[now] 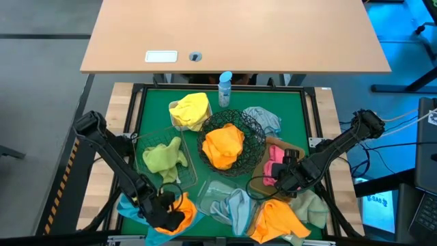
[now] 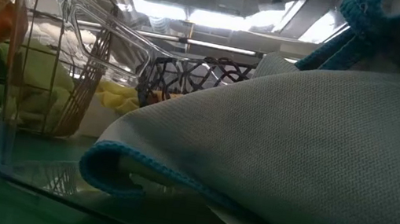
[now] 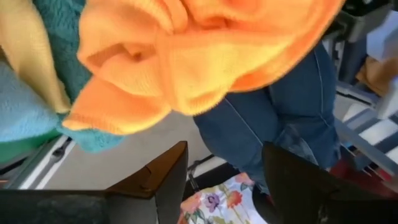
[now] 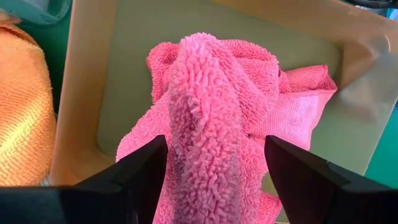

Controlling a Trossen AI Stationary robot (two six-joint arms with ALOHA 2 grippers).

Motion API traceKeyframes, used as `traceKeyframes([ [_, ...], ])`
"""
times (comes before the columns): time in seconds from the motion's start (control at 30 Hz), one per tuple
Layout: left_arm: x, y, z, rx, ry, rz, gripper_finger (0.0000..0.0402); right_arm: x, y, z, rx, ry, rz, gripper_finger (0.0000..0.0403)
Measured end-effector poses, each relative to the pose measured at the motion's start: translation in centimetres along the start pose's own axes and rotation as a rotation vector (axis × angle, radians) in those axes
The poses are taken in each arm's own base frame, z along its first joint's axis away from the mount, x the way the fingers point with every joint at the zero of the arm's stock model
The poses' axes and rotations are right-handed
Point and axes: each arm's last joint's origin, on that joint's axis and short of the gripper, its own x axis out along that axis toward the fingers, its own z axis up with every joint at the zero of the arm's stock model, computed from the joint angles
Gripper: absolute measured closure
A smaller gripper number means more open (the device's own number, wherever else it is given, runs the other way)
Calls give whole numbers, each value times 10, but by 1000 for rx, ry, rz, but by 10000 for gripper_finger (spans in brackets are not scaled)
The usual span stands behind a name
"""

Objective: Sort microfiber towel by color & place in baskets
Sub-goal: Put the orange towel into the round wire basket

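right wrist view alone shows pink towel [image 4: 217, 124] between the spread right tool [image 4: 214, 180].

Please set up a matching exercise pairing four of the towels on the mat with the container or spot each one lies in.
Towels:
1. pink towel
2. orange towel at mid-mat
3. pale green towel
4. yellow towel

Places:
A. round black wire bowl
B. rectangular wire basket
C. tan tray, below the open right claw fingers
D. far side of the mat, beside the spray bottle

Pairs: 1-C, 2-A, 3-B, 4-D
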Motion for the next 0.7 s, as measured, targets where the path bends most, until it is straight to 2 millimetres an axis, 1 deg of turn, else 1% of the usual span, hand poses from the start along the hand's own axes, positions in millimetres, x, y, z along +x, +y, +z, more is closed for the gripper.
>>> traceKeyframes([
  [0.23, 23, 4, 7, -9, -51, 51, 205, 0, 0, 0, 0, 0, 0, 135],
  [0.4, 35, 5, 11, -1, -109, 53, 205, 0, 0, 0, 0, 0, 0, 135],
  [0.7, 39, 6, 19, -3, -270, -5, 205, 0, 0, 0, -1, 4, -4, 135],
])
